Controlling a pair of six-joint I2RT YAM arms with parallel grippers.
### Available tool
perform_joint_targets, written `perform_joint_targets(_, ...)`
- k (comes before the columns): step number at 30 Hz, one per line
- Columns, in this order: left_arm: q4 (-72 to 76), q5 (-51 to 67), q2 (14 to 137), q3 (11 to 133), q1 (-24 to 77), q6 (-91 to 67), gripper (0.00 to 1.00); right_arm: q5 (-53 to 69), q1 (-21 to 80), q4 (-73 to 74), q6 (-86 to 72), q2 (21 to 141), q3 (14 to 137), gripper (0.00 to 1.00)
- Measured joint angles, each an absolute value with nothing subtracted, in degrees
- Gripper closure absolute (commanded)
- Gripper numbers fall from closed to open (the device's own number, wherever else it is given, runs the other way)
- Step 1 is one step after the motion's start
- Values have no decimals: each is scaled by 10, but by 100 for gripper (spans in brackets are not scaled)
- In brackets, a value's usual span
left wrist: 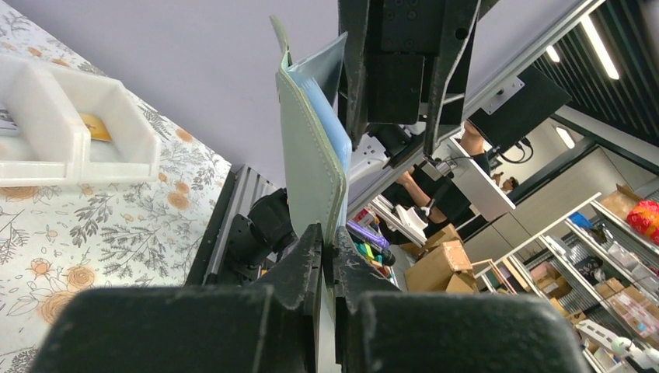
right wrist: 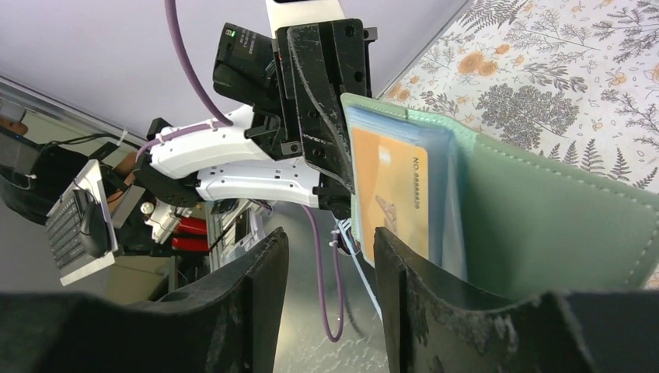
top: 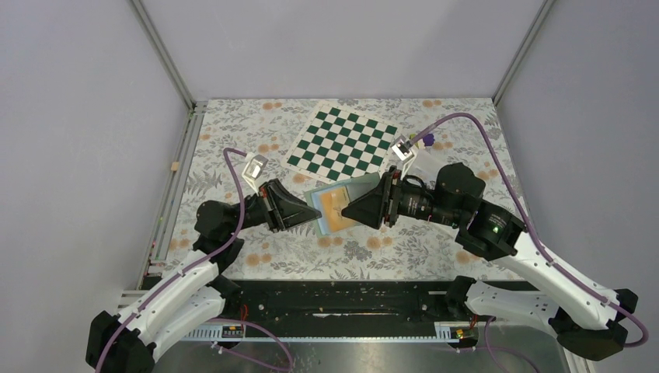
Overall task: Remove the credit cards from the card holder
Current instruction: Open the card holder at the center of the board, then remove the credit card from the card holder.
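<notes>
Your left gripper (left wrist: 327,247) pinches the card holder (left wrist: 309,148) aloft by one edge; your right gripper (right wrist: 329,247), fingers (right wrist: 256,299) spread, hangs just short of the orange credit card (right wrist: 388,190) inside. Grab the cover too and that thin pinch may slip.

White shells and black joints clad the left arm (top: 183,284) and right arm (top: 544,264); a purple cable (top: 463,116) trails each. The left gripper (top: 317,214) and right gripper (top: 346,211) are black wedges.
</notes>
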State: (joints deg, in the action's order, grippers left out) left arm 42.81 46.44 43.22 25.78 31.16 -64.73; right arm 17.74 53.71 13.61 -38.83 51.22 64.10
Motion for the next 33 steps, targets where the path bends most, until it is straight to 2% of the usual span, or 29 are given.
perform_joint_targets(9, 439, 491, 431, 257, 311, -648, 100, 187, 520, 157, -347, 502, 641, 49)
perform_joint_targets(14, 452, 500, 431, 257, 311, -655, 100, 193, 509, 165, -335, 504, 641, 44)
perform_joint_targets(18, 462, 504, 432, 257, 311, -659, 100, 198, 506, 162, -331, 504, 635, 44)
perform_joint_targets(27, 475, 511, 432, 257, 311, -665, 100, 256, 503, 122, -347, 514, 610, 54)
perform_joint_targets(33, 483, 520, 432, 257, 311, -668, 100, 283, 491, 91, -362, 514, 589, 70)
